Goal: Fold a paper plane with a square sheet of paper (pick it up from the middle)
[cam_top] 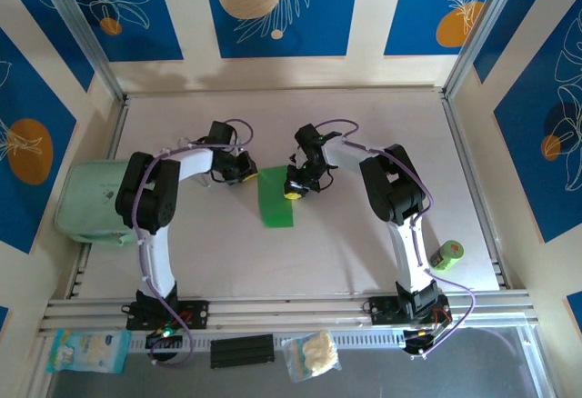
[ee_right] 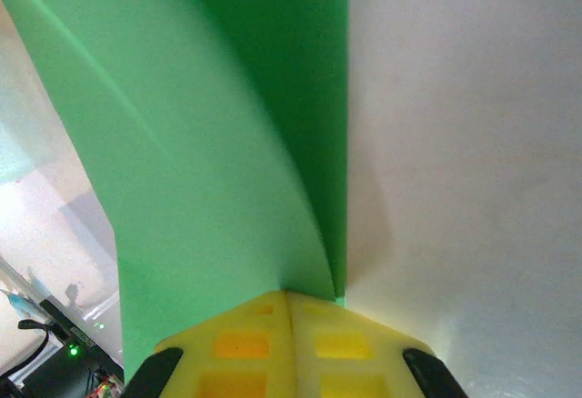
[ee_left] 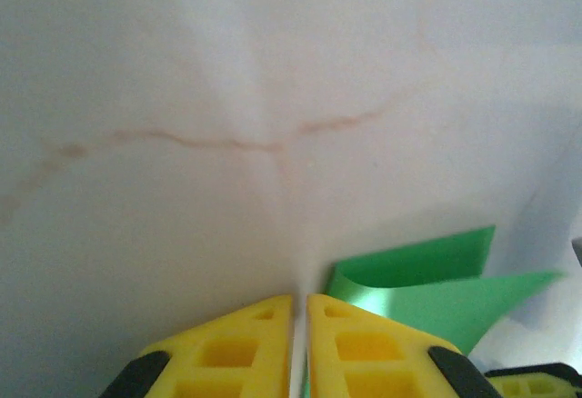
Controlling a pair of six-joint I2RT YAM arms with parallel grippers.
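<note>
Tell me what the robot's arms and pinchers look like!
Both arms, left arm and right arm, have white tubes, chunky black joints and thin purple cables looping alongside. The left gripper and right gripper each have two yellow wedge fingers with square hollows.

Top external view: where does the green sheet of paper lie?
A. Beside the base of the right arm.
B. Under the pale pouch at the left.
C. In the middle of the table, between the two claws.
C: the green sheet of paper lies in the middle, with the left claw at one side and the right claw at the other.
</note>
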